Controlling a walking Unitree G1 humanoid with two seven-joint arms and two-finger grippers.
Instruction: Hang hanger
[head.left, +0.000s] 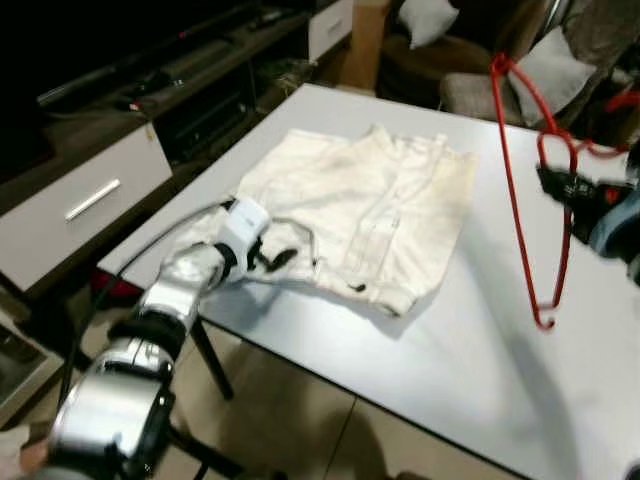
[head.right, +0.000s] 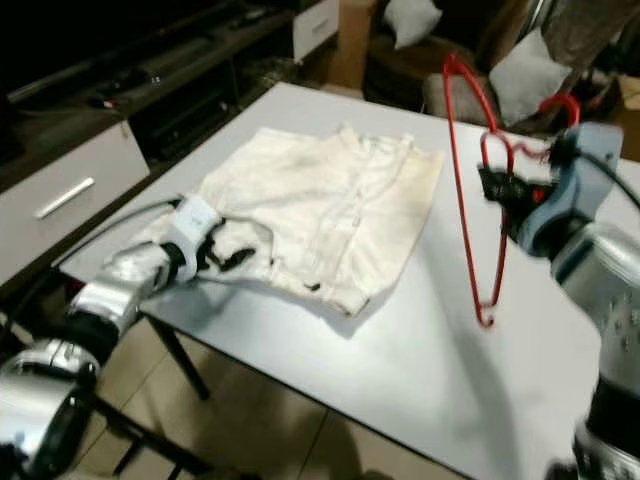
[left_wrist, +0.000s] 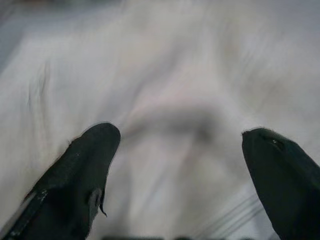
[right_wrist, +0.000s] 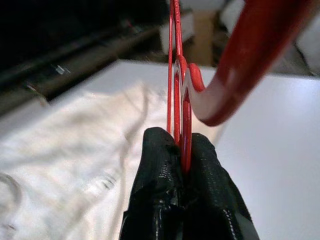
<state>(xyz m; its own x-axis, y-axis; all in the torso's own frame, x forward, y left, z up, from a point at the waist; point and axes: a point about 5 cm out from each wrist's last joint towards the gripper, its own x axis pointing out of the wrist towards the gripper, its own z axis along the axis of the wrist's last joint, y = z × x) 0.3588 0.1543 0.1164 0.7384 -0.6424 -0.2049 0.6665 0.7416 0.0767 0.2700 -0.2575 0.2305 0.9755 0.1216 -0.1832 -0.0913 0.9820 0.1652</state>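
Observation:
A cream garment (head.left: 360, 205) lies spread flat on the white table (head.left: 480, 350). My left gripper (head.left: 275, 258) moves open over the garment's near left corner, its black fingers (left_wrist: 85, 170) apart over the cloth. Above the table's right side, a red wire hanger (head.right: 470, 190) hangs upright, one end nearly touching the tabletop. My right gripper (head.right: 497, 185) is shut on the hanger near its hook, the wire pinched between the two fingertips (right_wrist: 165, 165).
A low TV cabinet with white drawers (head.left: 90, 200) runs along the left. Armchairs with cushions (head.left: 530, 70) stand behind the table's far edge. Tiled floor (head.left: 300, 420) lies below the near edge. The table's right half is bare.

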